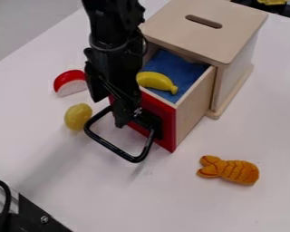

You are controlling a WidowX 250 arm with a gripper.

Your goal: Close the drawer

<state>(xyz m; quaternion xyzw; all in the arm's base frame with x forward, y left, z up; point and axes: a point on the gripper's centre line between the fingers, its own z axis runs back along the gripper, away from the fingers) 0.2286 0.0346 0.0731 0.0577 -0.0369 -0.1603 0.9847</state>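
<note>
No readable text, labels, numbers or signs, at least as far as this view shows.

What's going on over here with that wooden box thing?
A black robot arm has its gripper down at the black handle of the red-fronted drawer, seemingly about to close it. Right now the drawer is sticking out of the wooden box, with a yellow toy banana lying on the blue lining inside.

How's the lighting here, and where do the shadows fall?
Camera view: soft light on the white table, without harsh glare; a broad, faint shadow spreads below the yellow-green piece, its edges diffuse, and a slighter one lies just below the black handle.
</note>
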